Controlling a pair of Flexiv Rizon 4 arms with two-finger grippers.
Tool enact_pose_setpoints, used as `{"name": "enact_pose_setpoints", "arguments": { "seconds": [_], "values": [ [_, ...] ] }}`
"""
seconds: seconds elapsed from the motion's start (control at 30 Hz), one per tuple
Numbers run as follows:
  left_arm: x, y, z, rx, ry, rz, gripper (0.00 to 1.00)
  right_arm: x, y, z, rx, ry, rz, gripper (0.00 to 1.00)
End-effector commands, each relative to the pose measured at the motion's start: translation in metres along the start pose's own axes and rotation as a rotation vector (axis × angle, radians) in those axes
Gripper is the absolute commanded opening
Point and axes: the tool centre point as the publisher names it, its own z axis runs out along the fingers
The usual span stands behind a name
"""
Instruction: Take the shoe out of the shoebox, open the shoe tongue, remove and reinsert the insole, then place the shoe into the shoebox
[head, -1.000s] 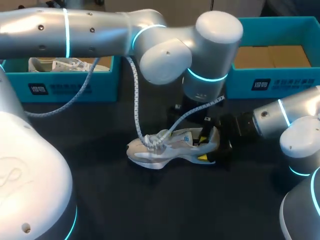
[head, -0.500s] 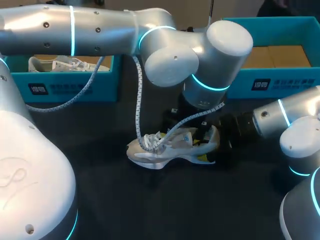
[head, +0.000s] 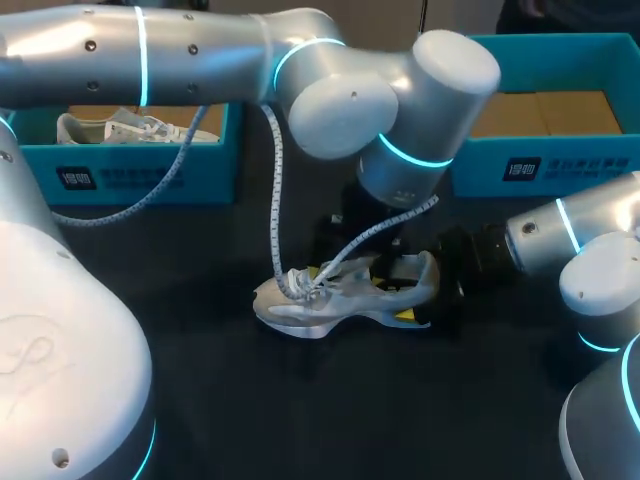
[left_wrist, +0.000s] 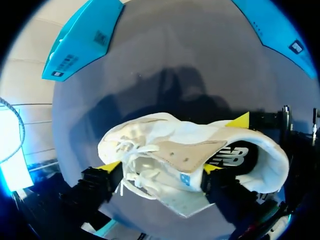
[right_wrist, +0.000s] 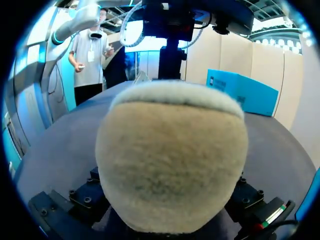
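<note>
Shoe (head: 330, 305) sat on the table (head: 300, 410); right gripper (head: 428, 288) clamped its heel (right_wrist: 170, 150); left gripper (left_wrist: 159, 167) spread wide over laces (left_wrist: 131, 167) and tongue (left_wrist: 187, 155); risk was a tip snagging a lace and dragging the shoe out of the heel clamp.

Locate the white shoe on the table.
Head view: the white shoe lies mid-table, below the left gripper, its heel at the right gripper.
</note>
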Motion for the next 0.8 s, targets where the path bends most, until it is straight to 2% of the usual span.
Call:
{"name": "enact_pose_setpoints", "arguments": {
  "seconds": [0.03, 0.07, 0.1, 0.4, 0.6, 0.8],
  "values": [
    [-0.012, 0.000, -0.008, -0.012, 0.041, -0.005, 0.30, 0.000, -0.002, 0.003, 0.004, -0.001, 0.000, 0.00],
    [-0.012, 0.000, -0.010, -0.021, 0.050, -0.008, 0.07, 0.000, -0.002, 0.003, 0.004, -0.001, 0.000, 0.00],
    [-0.011, 0.001, -0.011, -0.034, 0.062, -0.004, 0.00, 0.000, -0.002, 0.003, 0.004, -0.001, 0.000, 0.00],
    [-0.011, 0.010, -0.035, -0.133, 0.138, 0.079, 0.00, 0.000, -0.002, 0.003, 0.004, -0.001, 0.000, 0.00],
    [-0.026, 0.016, -0.053, -0.148, 0.177, 0.140, 0.00, 0.000, -0.002, 0.003, 0.004, -0.001, 0.000, 0.00],
    [-0.047, 0.024, -0.060, -0.156, 0.211, 0.159, 0.00, 0.000, -0.002, 0.003, 0.004, -0.001, 0.000, 0.00]
  ]
}}
